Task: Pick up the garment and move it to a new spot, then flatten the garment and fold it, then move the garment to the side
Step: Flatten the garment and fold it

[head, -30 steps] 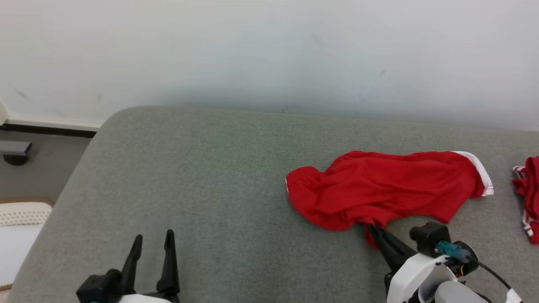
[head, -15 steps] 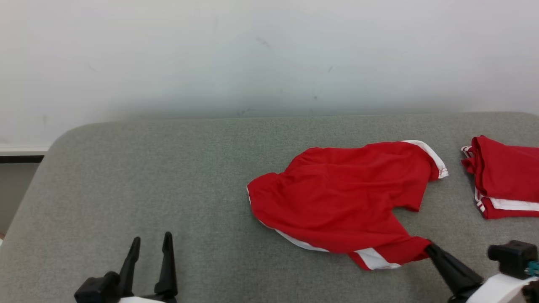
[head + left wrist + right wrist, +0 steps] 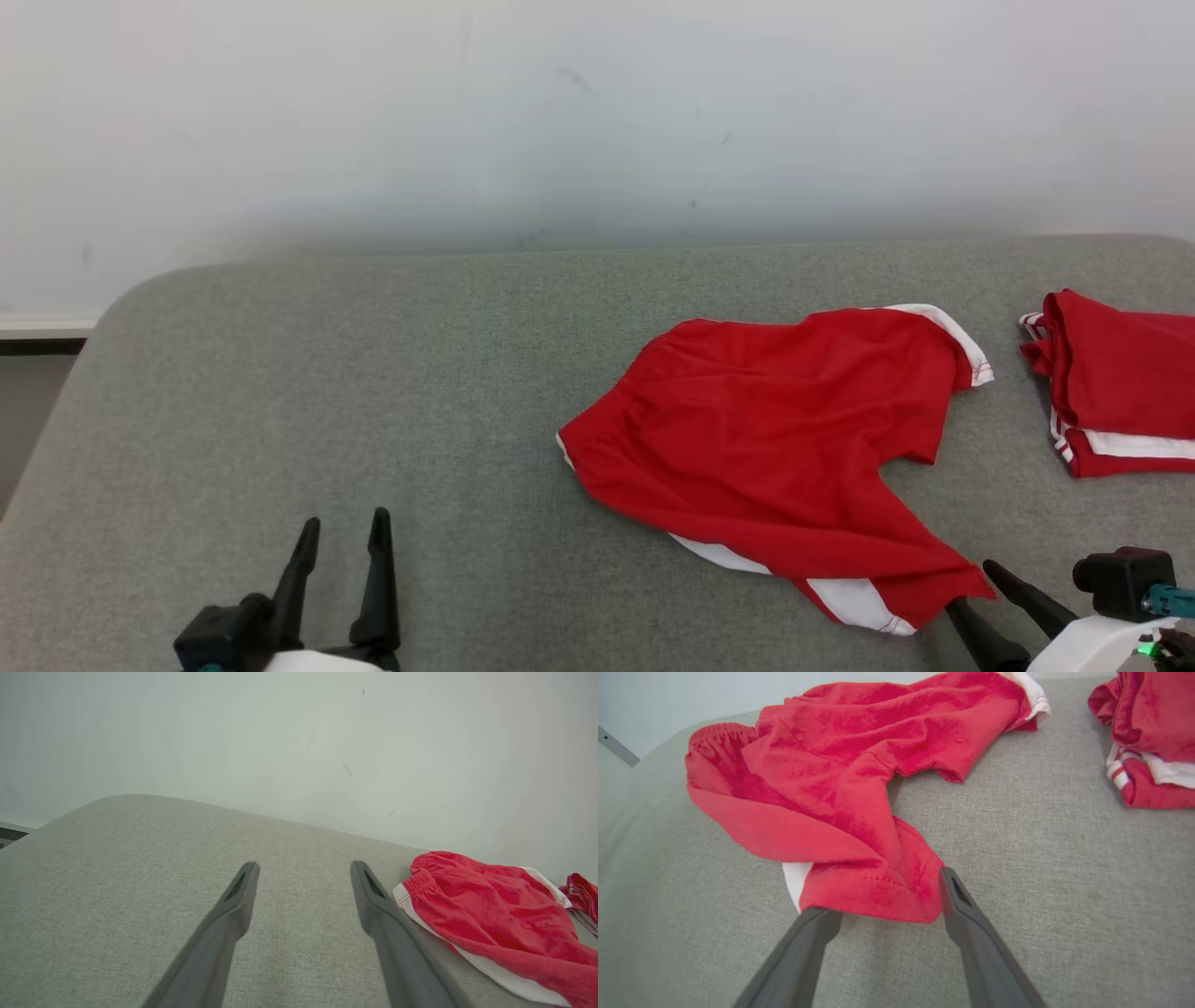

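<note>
Garment (image 3: 775, 439) red, white-trimmed, rumpled, perhaps shorts; left tool (image 3: 345, 519) and right tool (image 3: 971, 586) both agape.

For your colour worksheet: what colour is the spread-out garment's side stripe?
White stripe on the red garment; clearest in the head view.

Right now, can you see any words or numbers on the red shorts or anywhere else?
None: no word, label, brand, number or sign can be read.
The red shorts have plain white stripes and no print.
The folded red garment shows white trim and no lettering.
The wall has only faint scuff marks, not letters.
</note>
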